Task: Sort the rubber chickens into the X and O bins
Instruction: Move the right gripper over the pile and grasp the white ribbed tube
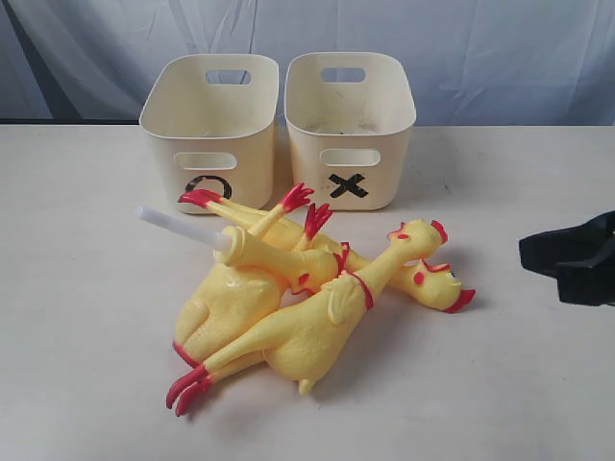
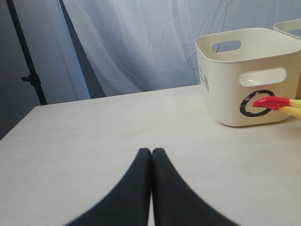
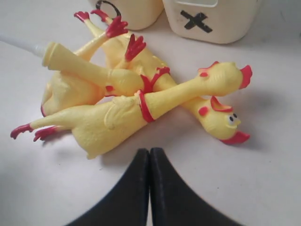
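Observation:
Three yellow rubber chickens lie piled mid-table. The top chicken slants across the heap, head toward the X bin. A second chicken shows its face at the right. The third chicken lies beneath, a white tube sticking out of its neck end. Behind them stand the O bin and the X bin. My right gripper is shut and empty, just short of the pile. My left gripper is shut over bare table, apart from the O bin.
One red chicken foot lies against the O bin's front. A blue-grey curtain hangs behind the table's far edge, and a black stand pole rises at the far left. Bare tabletop surrounds the pile.

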Tool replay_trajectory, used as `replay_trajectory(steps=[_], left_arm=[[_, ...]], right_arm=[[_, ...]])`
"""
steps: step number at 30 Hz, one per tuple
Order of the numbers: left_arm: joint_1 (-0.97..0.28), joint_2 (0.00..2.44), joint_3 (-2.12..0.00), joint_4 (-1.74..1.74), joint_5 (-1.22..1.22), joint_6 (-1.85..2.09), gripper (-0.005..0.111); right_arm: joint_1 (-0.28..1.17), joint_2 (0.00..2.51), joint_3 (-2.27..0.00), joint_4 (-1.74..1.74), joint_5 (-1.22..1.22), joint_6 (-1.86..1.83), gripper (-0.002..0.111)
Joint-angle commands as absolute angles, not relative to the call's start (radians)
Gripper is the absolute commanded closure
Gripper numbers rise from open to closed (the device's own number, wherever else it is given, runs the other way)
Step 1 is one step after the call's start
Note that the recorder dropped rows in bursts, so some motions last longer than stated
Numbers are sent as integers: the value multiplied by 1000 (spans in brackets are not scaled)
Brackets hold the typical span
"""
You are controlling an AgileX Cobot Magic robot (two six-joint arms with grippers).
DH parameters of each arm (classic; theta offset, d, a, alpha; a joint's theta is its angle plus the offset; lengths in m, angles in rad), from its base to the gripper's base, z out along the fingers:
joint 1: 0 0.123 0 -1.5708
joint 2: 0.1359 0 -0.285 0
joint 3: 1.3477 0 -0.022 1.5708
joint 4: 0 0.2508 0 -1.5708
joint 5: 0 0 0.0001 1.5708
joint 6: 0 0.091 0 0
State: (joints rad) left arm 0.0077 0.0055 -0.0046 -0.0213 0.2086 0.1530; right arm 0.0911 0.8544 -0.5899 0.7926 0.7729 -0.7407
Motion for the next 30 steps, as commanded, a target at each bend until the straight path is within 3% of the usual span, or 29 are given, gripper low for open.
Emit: replay_trajectory(steps=[1, 30], left_arm=[[7, 0, 0, -17, 202, 146, 107], [7, 0, 0, -17, 205, 146, 107]], right_arm=[[144, 911, -596, 768, 762, -751, 108], [616, 1213, -641, 466, 298, -769, 108]])
